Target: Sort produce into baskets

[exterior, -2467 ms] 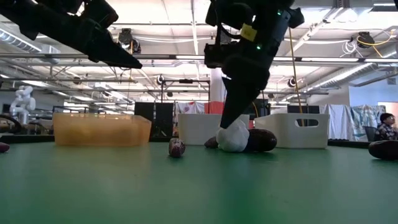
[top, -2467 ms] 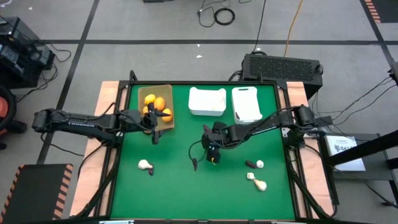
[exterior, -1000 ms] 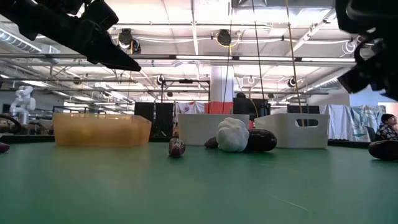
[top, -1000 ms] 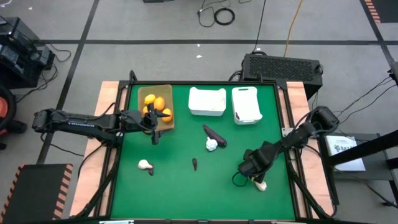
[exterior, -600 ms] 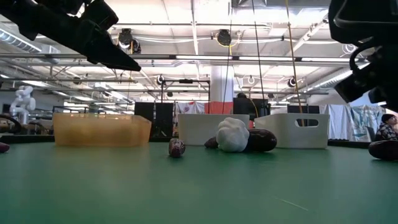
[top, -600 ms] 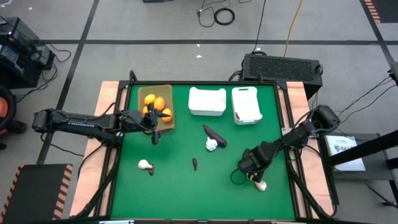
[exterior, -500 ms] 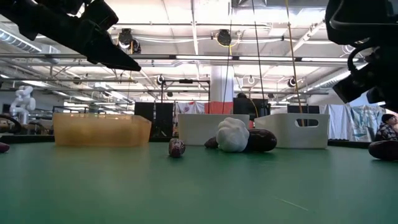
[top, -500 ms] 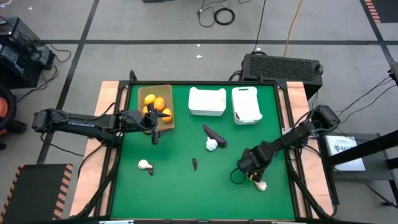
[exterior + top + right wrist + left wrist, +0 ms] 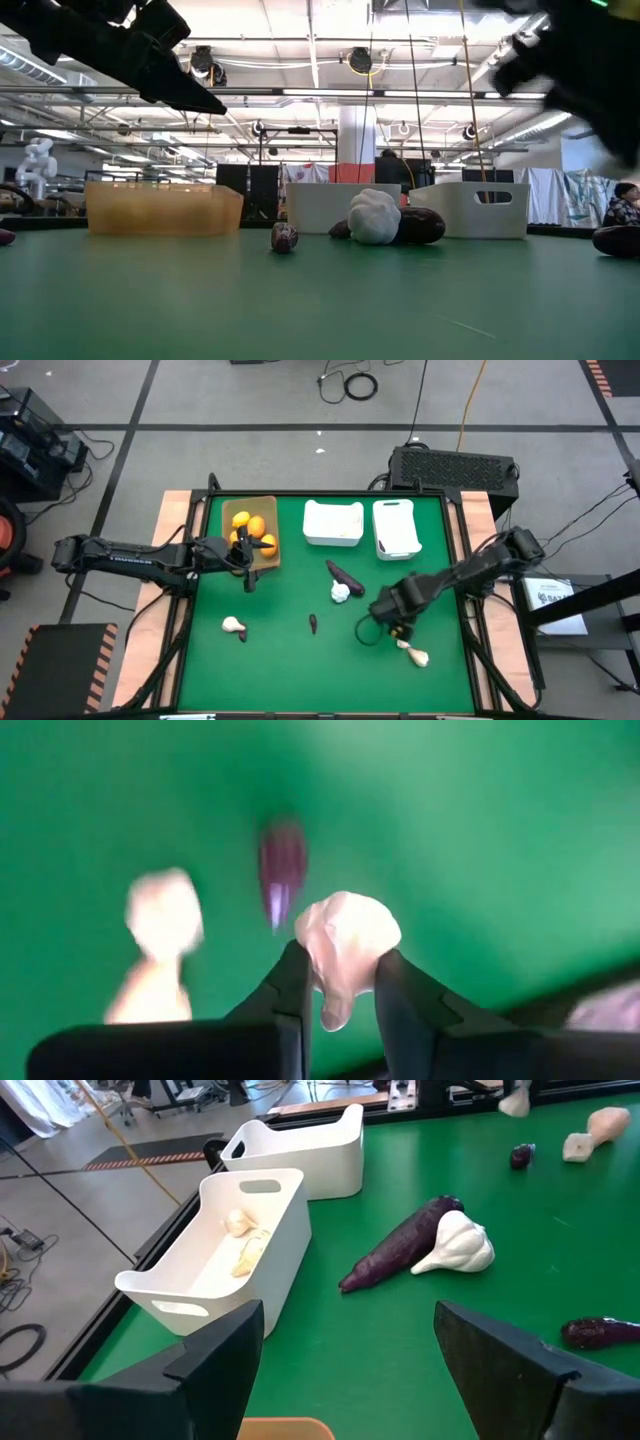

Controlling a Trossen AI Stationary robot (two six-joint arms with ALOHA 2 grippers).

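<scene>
Pinching a lumpy white garlic bulb (image 9: 340, 945), right claw (image 9: 338, 982).

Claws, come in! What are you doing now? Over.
Right claw shut on garlic, lifted over mat. Left claw open, waiting by tan tray. Nothing blocking.

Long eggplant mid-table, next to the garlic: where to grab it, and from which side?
Probably from above, on the thin half, with the fingers set across its long axis. The eggplant lies flat on the table. The garlic rests against its thick end, so a finger would hardly fit there. The thin end has bare table on both sides.
</scene>
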